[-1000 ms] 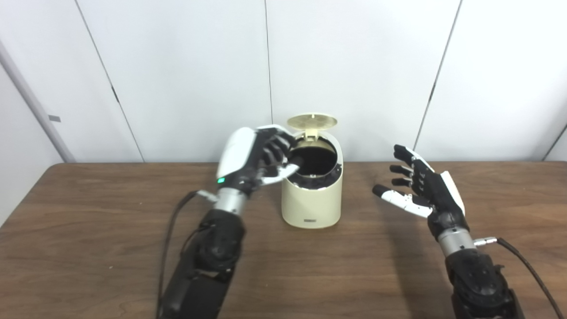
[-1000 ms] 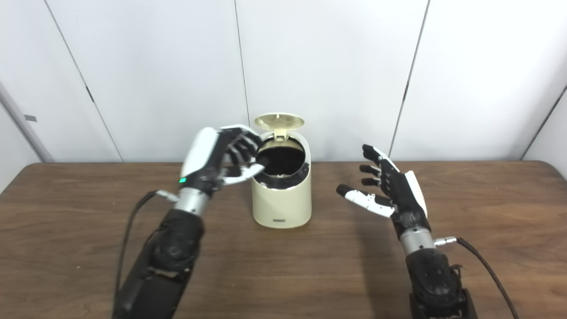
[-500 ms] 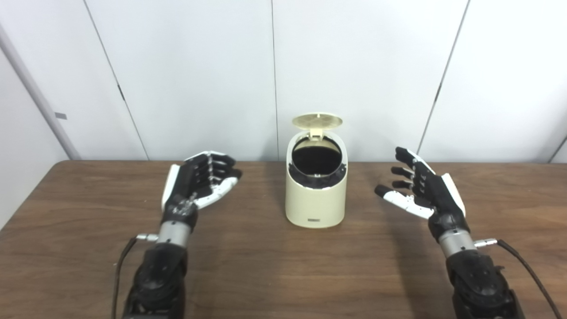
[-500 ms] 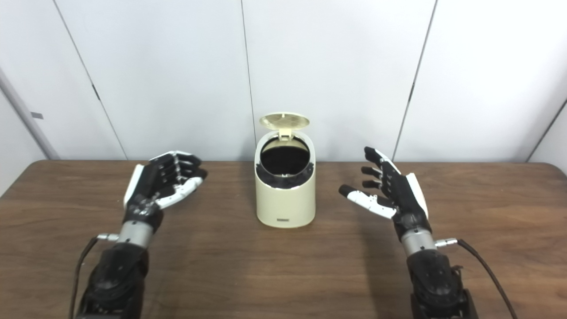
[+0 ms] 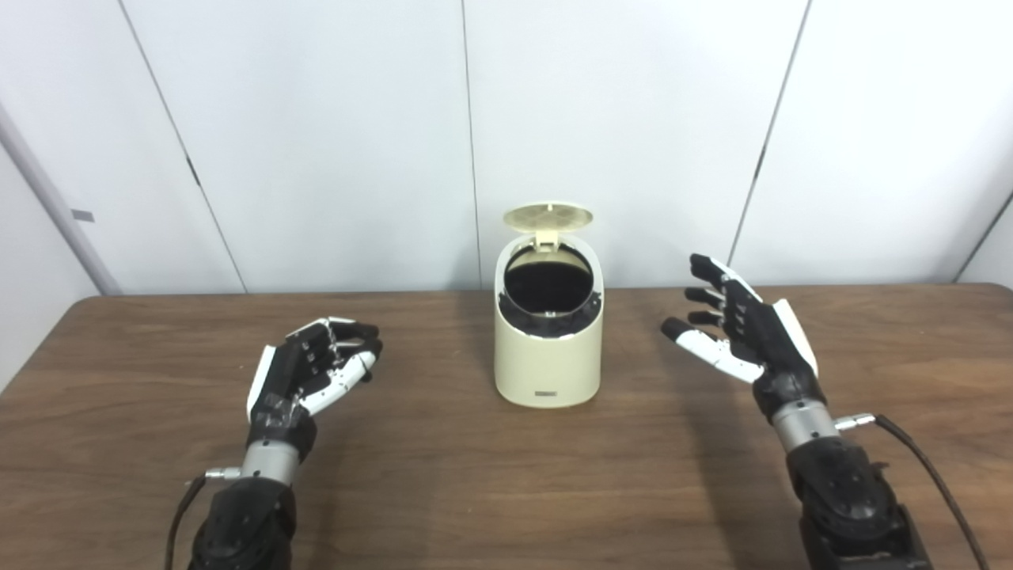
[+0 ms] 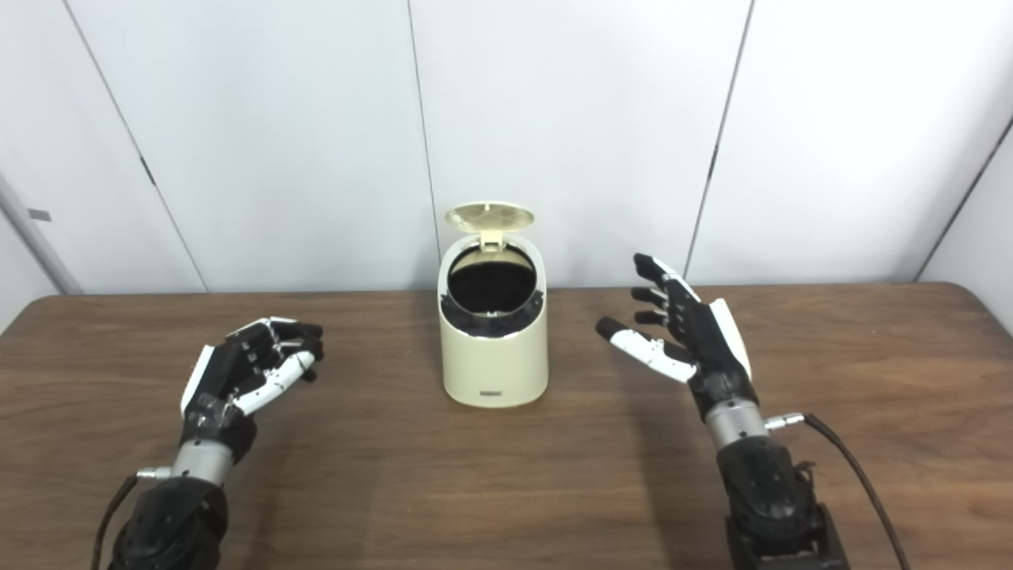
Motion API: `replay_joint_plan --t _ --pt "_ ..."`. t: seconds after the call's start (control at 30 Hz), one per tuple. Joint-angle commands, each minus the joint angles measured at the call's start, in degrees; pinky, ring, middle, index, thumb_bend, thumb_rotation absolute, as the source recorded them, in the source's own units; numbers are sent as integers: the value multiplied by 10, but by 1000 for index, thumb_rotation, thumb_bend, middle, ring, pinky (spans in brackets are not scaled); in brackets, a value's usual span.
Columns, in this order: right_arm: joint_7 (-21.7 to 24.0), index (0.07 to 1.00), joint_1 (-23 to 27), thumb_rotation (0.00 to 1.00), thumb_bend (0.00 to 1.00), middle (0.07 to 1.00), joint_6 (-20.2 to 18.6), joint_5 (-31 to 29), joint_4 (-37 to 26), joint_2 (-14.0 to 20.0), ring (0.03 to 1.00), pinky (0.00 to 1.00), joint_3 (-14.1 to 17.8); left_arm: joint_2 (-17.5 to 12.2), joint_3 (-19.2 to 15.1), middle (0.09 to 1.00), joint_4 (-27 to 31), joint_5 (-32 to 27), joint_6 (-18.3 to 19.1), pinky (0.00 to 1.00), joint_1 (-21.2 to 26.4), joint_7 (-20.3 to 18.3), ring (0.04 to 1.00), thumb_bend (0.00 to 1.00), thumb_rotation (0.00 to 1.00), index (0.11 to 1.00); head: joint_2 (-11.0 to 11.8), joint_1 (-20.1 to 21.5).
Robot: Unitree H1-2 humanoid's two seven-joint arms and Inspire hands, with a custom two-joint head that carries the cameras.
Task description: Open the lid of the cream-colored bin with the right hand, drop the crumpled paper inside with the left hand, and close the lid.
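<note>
Cream bin [image 5: 548, 348] lid [image 5: 548, 216] up; left hand [image 5: 313, 374] loosely curled, empty; right hand [image 5: 744, 331] spread, empty.

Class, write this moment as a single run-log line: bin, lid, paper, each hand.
bin: upright on table | lid: open | paper: not visible | left hand: empty, fingers curled | right hand: open, beside bin | pending: close lid

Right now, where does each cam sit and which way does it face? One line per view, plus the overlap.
Left eye view: on the head, looking forward and down at the table; both arms enter from the bottom edge, left hand curled and right hand open.
Right eye view: same aim from slightly to the right, so the bin appears further left.
Shared: the bin, its lid up, both hands, the white wall panels.
</note>
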State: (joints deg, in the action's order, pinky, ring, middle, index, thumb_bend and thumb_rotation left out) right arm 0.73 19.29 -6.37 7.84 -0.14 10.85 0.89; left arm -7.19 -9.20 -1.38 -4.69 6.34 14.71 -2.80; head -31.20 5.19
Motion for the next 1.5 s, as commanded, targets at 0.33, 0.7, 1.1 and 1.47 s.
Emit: replay_joint_plan --t 0.33,0.7,1.1,1.47 --pt "7 864 84 479 636 898 38 81 -29 37 820 688 -32 -5 5 642 10 -9 -30 451 6 -1 561 495 63 497 14 5" --pt "36 850 165 455 660 890 19 108 -23 46 824 717 -52 -2 12 626 9 -2 -35 442 5 2 547 496 63 496 12 2" --pt "100 859 223 496 658 886 -3 142 -21 61 862 779 -98 0 15 624 1 0 -42 444 5 6 548 496 63 496 14 -1" --pt "146 863 239 511 664 904 -16 168 -5 67 898 828 -137 2 16 614 0 2 -47 437 7 10 534 497 66 496 12 -10"
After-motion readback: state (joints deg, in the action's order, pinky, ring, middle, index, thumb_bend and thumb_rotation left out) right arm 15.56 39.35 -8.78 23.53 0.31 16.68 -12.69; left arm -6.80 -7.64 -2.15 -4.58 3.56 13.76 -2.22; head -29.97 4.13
